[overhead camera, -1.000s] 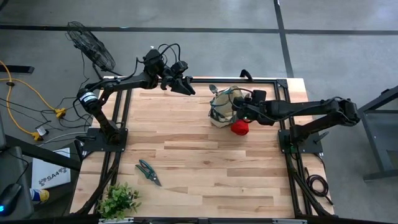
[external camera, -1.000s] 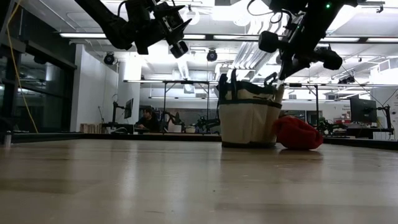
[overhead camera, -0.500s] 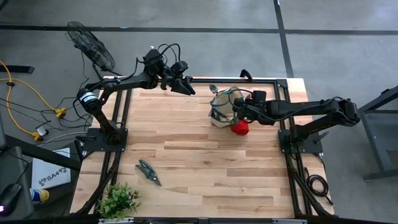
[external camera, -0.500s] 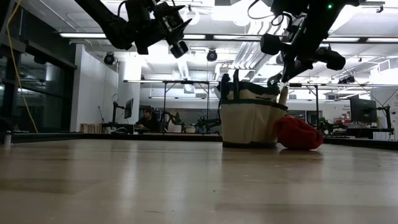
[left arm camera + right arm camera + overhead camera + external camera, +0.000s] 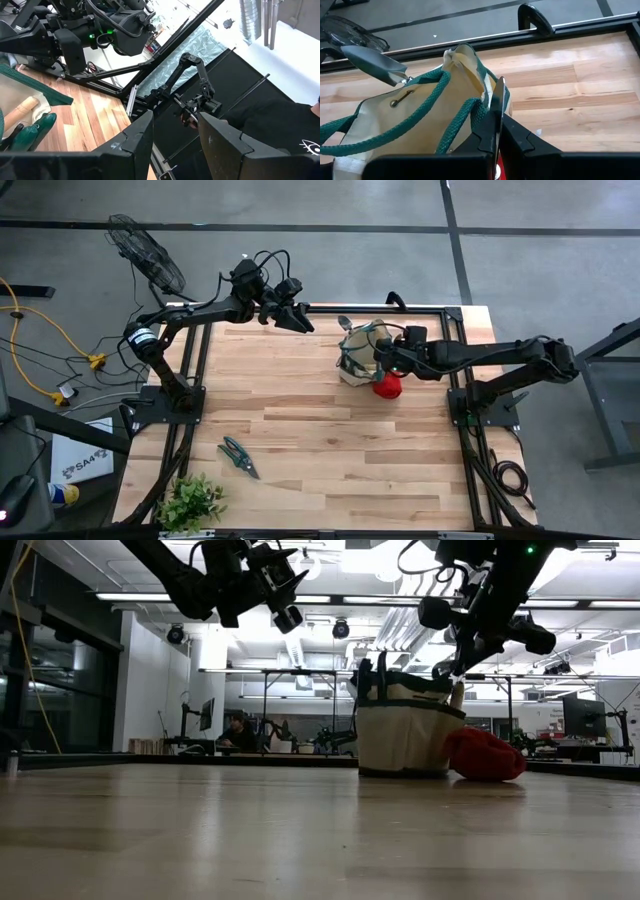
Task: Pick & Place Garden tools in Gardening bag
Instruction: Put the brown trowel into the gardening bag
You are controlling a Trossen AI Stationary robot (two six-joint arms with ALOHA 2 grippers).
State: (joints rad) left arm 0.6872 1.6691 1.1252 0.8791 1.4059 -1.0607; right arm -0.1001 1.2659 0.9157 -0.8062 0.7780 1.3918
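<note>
Right gripper (image 5: 381, 361), jaws closed, apparently holding a thin metal-bladed tool at the bag (image 5: 357, 352) rim, centre-right; left gripper (image 5: 301, 323) aloft upper-centre, jaws part-open, empty.

The gardening bag (image 5: 357, 352), a round beige canvas bucket with dark green trim and green rope handles, sits on the table directly under the closed right hand (image 5: 381, 360), whose tips hold a thin metal blade beside its rim, and a metal trowel (image 5: 372, 61) blade pokes out of it on the side away from that hand. The red cloth bundle (image 5: 386, 386) lies touching the bag, just beside the right hand. One pair of green-handled pruning shears (image 5: 238, 456) lies flat, well apart from both hands.
</note>
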